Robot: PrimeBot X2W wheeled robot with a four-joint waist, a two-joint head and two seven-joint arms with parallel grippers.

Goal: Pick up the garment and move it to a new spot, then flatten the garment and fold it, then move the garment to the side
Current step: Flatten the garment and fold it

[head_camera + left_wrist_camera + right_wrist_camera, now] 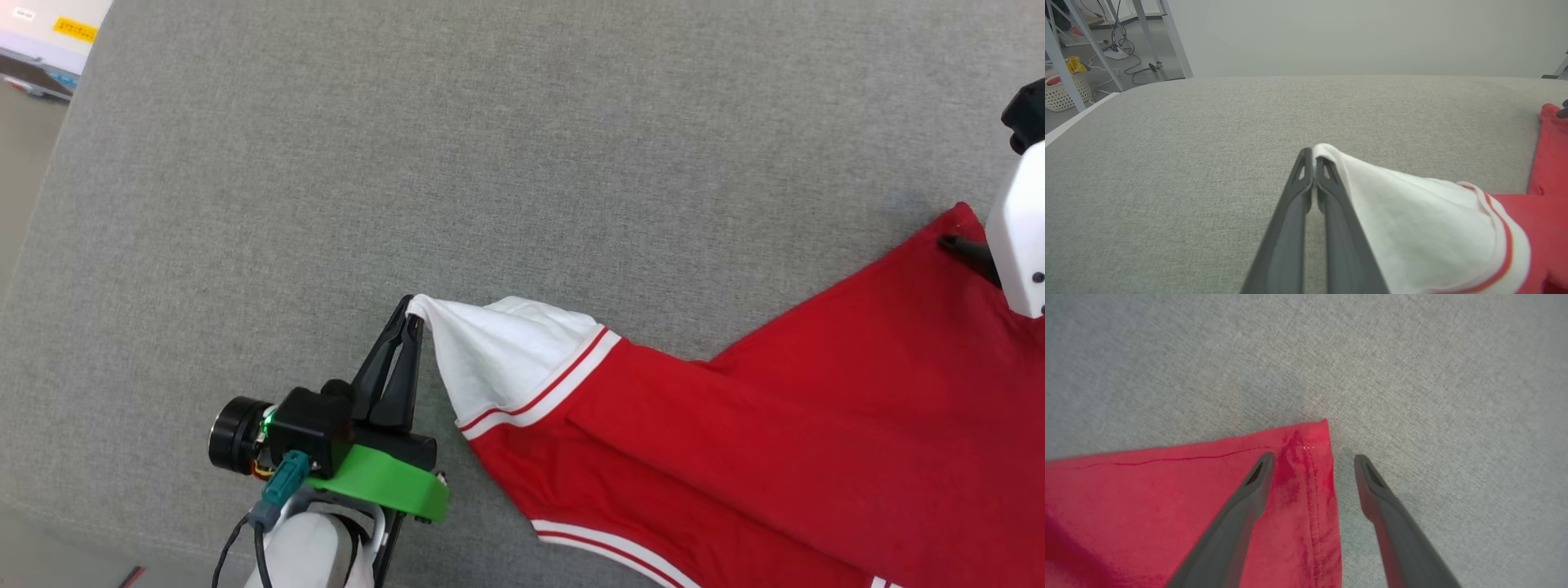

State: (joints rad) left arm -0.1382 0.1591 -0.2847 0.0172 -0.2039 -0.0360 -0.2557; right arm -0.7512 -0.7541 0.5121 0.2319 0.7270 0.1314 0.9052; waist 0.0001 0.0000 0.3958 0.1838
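The garment (784, 441) is a red shirt with a white sleeve (498, 355) trimmed in red and white stripes, spread over the right half of the grey surface. My left gripper (414, 314) is shut on the tip of that white sleeve (1412, 220), pulling it to a point at lower centre. In the left wrist view the two fingers press together on the cloth at the left gripper (1312, 153). My right gripper (1312, 459) stands open over a red corner of the garment (1306, 437), one finger above the cloth and the other above bare surface. One dark finger (967, 249) shows at the far right.
A grey fabric-covered surface (408, 163) carries everything, with wide bare room to the left and back. Its left edge (33, 220) drops to the floor. Beyond it stand white table legs (1147, 28), cables and a white basket (1061, 92).
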